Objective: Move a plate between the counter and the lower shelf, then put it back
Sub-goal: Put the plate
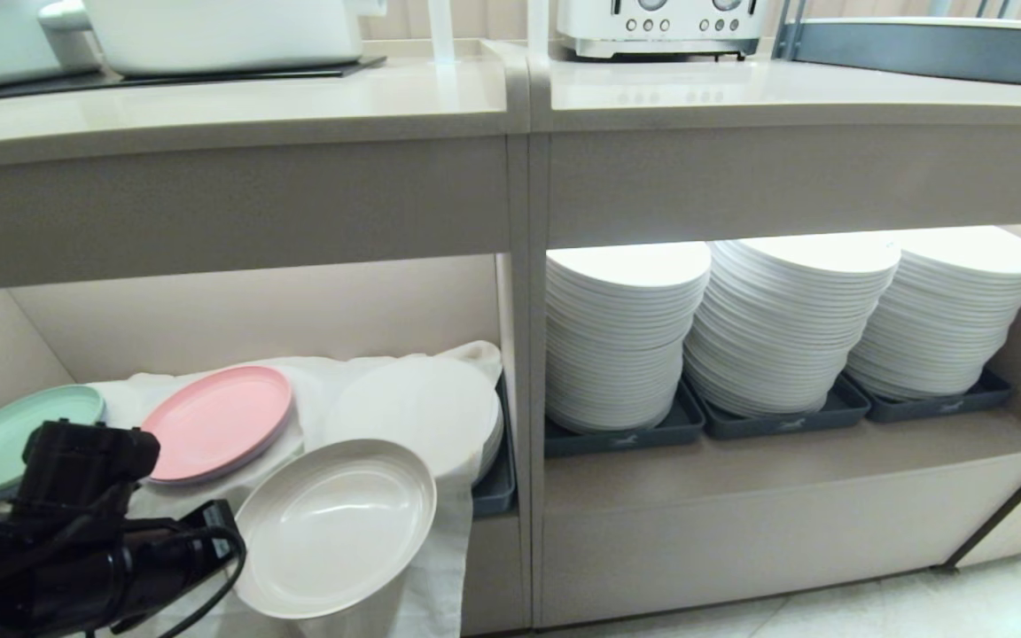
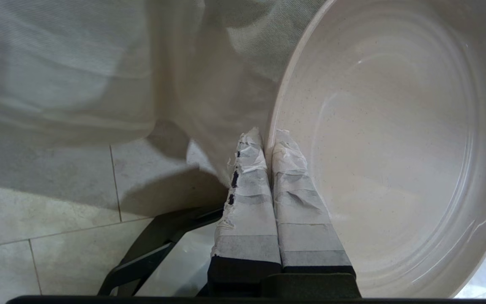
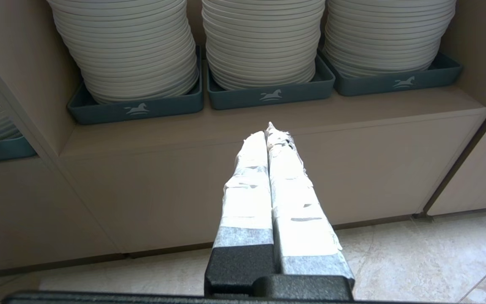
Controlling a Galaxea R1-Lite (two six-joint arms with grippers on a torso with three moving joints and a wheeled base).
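Note:
The cream-beige plate (image 1: 333, 527) hangs tilted in front of the lower shelf (image 1: 253, 310), level with its front edge and over the draped white cloth (image 1: 342, 381). My left gripper (image 1: 234, 554) is shut on the plate's near rim. In the left wrist view one taped finger lies inside the plate (image 2: 395, 147) and the other outside, with the left gripper (image 2: 267, 137) pinching the rim. The counter (image 1: 209, 106) runs above the recess. My right gripper (image 3: 268, 131) is shut on nothing, low in front of the neighbouring recess.
A pink plate (image 1: 218, 421) and a mint-green plate (image 1: 14, 439) lie on the cloth in the recess, beside a dark grey tray (image 1: 497, 487). Tall white plate stacks (image 1: 626, 337) fill the right recess. A white pot (image 1: 227, 31) and a toaster (image 1: 661, 27) stand above.

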